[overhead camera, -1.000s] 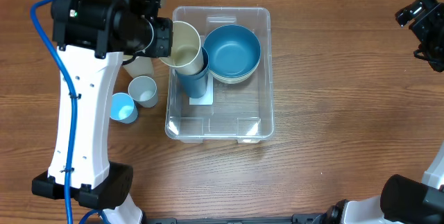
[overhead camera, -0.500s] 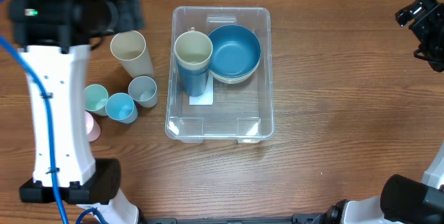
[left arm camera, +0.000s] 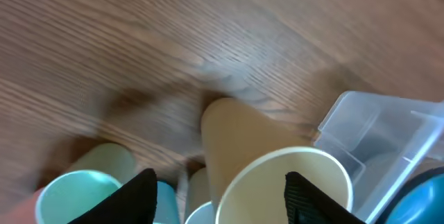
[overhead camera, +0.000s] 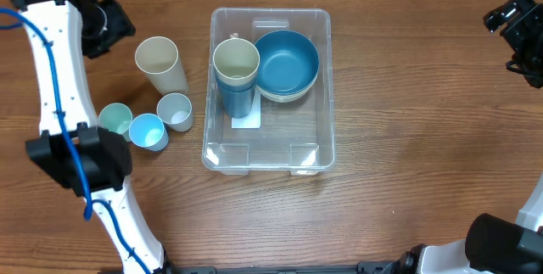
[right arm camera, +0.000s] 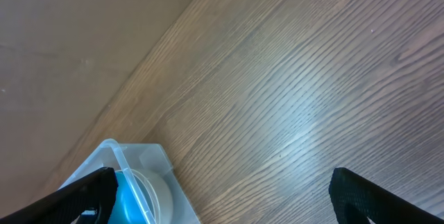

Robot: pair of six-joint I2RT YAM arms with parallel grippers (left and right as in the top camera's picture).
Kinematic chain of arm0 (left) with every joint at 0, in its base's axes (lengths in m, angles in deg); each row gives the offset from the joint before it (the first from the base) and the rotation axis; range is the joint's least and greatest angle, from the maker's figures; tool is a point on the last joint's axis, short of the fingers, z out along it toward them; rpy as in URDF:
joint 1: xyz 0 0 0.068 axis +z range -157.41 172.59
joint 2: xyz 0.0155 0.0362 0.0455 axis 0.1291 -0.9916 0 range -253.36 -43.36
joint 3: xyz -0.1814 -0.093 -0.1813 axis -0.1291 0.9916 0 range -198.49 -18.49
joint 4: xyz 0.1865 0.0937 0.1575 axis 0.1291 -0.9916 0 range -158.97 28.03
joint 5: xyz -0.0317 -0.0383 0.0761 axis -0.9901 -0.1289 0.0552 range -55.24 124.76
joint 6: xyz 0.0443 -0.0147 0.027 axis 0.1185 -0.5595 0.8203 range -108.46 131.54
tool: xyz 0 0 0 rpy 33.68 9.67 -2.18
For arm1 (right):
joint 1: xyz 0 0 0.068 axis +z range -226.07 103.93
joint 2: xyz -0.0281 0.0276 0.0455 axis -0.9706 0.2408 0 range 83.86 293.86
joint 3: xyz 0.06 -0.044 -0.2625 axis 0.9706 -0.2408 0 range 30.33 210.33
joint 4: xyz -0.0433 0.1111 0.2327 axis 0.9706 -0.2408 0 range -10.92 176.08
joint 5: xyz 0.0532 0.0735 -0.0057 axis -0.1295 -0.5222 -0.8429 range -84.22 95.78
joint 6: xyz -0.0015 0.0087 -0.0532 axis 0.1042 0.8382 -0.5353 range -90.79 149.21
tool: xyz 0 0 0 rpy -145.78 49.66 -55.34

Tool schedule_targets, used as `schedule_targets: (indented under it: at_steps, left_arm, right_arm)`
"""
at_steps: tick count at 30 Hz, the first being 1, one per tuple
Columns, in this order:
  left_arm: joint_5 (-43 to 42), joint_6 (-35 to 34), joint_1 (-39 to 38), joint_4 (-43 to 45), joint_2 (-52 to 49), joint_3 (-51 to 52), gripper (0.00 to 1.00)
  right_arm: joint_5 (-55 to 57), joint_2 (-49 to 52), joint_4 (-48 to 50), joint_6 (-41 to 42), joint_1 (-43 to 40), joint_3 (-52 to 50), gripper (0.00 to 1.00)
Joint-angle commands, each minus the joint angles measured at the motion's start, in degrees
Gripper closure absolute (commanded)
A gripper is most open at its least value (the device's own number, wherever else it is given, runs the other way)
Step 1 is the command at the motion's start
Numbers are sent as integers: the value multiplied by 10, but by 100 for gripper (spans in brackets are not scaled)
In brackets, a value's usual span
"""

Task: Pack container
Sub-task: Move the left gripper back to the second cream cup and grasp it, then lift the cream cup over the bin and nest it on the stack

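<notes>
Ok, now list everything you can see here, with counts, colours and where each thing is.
container: one, clear, table centre
bowls: two, blue in white, inside container, far right
stacked cups: two, cream in blue, inside container, beside bowls
label: one, white, container base
tall cup: one, cream, left of container
small cups: four, grey, light blue, pale green, pink, clustered near tall cup
table: one, brown wood
left gripper: one, black, open, far left
right gripper: one, black, open, far right

even light, left wrist motion blur
</notes>
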Motion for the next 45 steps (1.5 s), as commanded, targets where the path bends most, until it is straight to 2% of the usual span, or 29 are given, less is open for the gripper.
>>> schedule_targets:
  at_steps: [1,12,24,30,35,45]
  left_arm:
    - [-28,7,0,-3,-12,-5,45]
    - [-19,44,-25,-33,-13,-5,53]
    - [-24,92,-25,-53,-13,-5,52]
    - [-18,120,-25,-70,-13,-5,48]
    - [37,121,-25,-82,-13,-5,45]
    - [53,121,-25,-83,-45,-5,45]
  right_arm:
    - [-3,-4,3,1,1,3,0]
    - [-3,-4,3,1,1,3,0]
    - [-3,-4,3,1,1,3,0]
    - [-3,-4,3,1,1,3,0]
    - [-3,-4,3,1,1,3,0]
    - [-3,-4,3,1,1,3,0]
